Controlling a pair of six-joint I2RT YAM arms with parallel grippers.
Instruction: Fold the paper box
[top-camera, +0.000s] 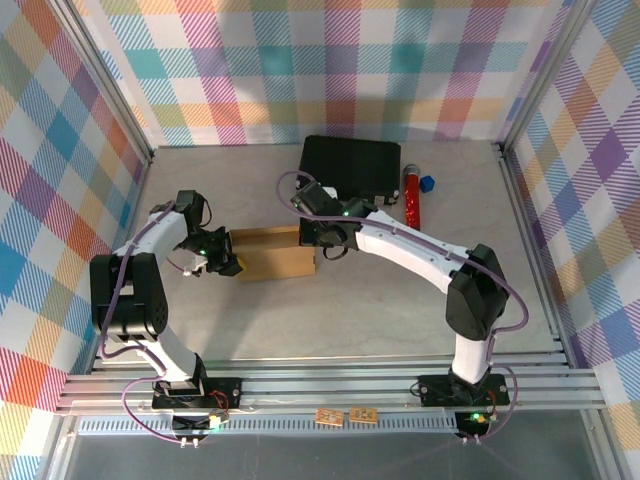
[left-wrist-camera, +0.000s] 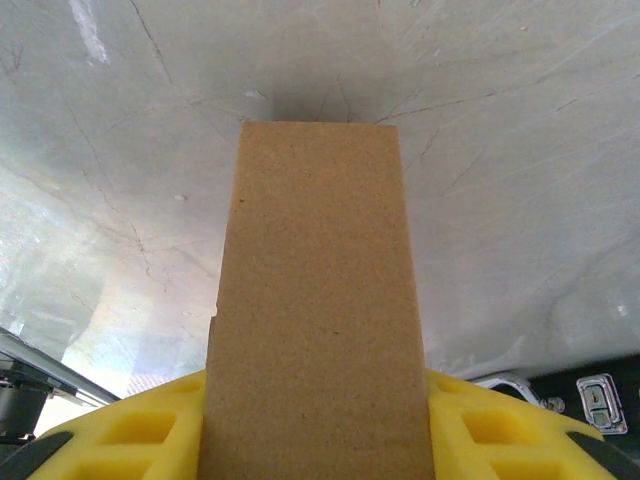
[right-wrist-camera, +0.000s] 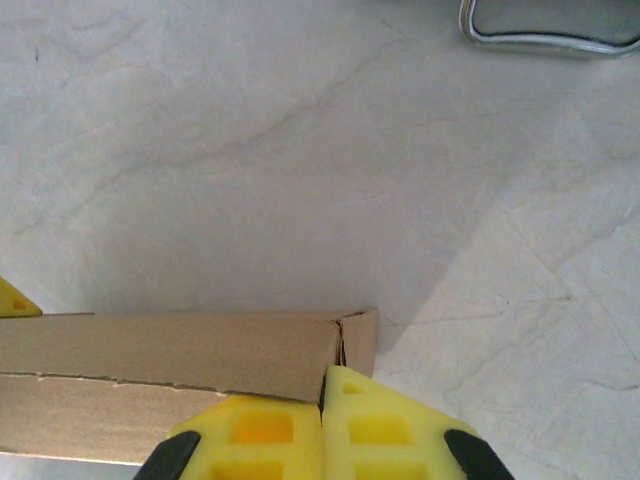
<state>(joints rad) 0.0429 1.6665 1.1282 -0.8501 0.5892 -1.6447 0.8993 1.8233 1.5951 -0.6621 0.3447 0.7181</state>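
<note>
The paper box (top-camera: 275, 252) is a brown cardboard box lying in the middle of the table between both grippers. My left gripper (top-camera: 226, 263) holds its left end. In the left wrist view a cardboard panel (left-wrist-camera: 315, 280) fills the space between the yellow fingers (left-wrist-camera: 150, 425) of that gripper (left-wrist-camera: 315, 400), which press on both its sides. My right gripper (top-camera: 318, 240) is at the box's right end. In the right wrist view that gripper (right-wrist-camera: 322, 380) has its yellow fingertips closed together, resting against the box's corner (right-wrist-camera: 345, 340), where a side flap meets the long wall (right-wrist-camera: 170, 350).
A black hard case (top-camera: 350, 165) lies behind the box. A red cylinder (top-camera: 411, 195) and a small blue object (top-camera: 428, 184) sit to its right. Checked walls enclose the table. Aluminium rails (top-camera: 320, 385) run along the near edge.
</note>
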